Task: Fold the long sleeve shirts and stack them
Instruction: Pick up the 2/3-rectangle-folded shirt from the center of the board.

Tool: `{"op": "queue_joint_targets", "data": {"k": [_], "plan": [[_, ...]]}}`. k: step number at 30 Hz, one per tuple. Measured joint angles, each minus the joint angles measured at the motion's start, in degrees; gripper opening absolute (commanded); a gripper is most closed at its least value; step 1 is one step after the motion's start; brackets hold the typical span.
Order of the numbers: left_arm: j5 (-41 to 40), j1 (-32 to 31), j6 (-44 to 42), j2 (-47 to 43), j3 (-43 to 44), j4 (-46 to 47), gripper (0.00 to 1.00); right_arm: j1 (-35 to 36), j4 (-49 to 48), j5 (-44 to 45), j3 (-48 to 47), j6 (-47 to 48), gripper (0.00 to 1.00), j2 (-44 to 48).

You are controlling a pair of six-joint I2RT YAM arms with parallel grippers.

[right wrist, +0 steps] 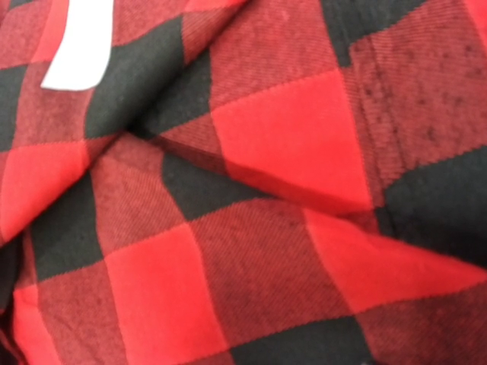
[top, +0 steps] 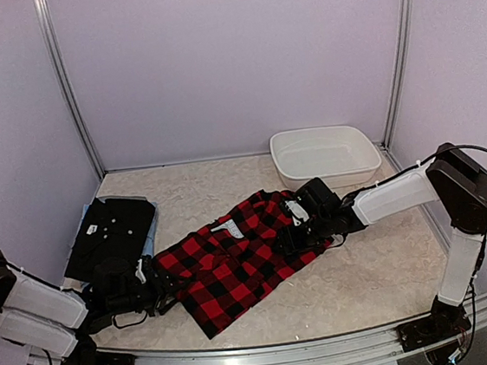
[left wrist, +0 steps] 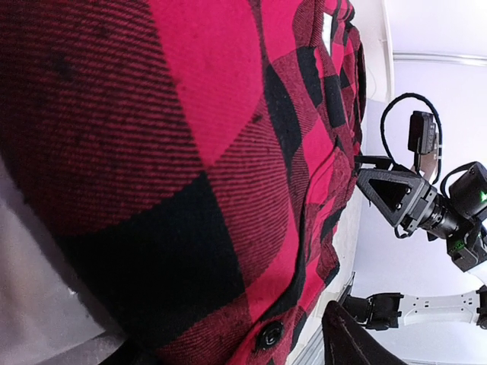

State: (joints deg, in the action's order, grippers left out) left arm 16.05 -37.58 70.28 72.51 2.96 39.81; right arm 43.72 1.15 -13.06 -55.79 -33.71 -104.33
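On desk, flannel shirt lies rumpled, diagonal, at centre. At its near-left edge, left claw; on its far-right edge, right claw. Both wrist views filled by checked cloth, but both claws are partly open. At left, black shirt folded atop light blue shirt, near flannel's left end. Back right, white basin, apart from flannel.
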Motion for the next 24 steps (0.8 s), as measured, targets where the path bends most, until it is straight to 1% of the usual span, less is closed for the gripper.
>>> {"op": "queue_joint_targets", "data": {"k": [4,7,9,12,13,14,17,21,22,24], "plan": [[0.24,-0.15,0.42,6.97,-0.20,8.72,0.45,0.07,-0.04,0.02,0.00,0.00,0.61,0.00],[0.92,-0.09,0.74,11.28,-0.68,13.99,0.29,0.15,-0.11,0.02,0.00,0.00,0.61,0.00],[1.25,0.00,0.61,12.81,-1.16,15.50,0.18,0.37,-0.15,0.04,0.00,0.00,0.61,0.00],[1.57,0.17,0.70,12.81,-1.70,16.28,0.08,0.63,-0.13,0.11,0.00,0.09,0.61,0.00],[1.57,0.20,0.66,12.17,-1.75,15.98,0.03,0.68,-0.07,0.13,0.00,0.26,0.61,0.00],[1.57,0.31,0.50,11.06,-1.73,15.34,0.00,0.72,0.02,0.24,0.00,0.44,0.61,0.00],[1.42,0.61,-0.79,4.57,-0.81,9.11,0.00,0.74,0.87,0.33,-0.35,1.18,0.62,0.00],[0.31,1.92,-4.42,-7.37,4.81,-7.61,0.00,0.74,2.97,0.68,-2.03,2.71,0.63,0.00],[0.09,2.84,-5.53,-10.78,7.15,-13.49,0.00,0.74,3.80,0.94,-2.71,3.19,0.63,0.00],[-0.02,4.96,-7.69,-15.26,10.47,-21.66,0.00,0.74,5.09,1.40,-3.69,4.20,0.64,0.00]]}}
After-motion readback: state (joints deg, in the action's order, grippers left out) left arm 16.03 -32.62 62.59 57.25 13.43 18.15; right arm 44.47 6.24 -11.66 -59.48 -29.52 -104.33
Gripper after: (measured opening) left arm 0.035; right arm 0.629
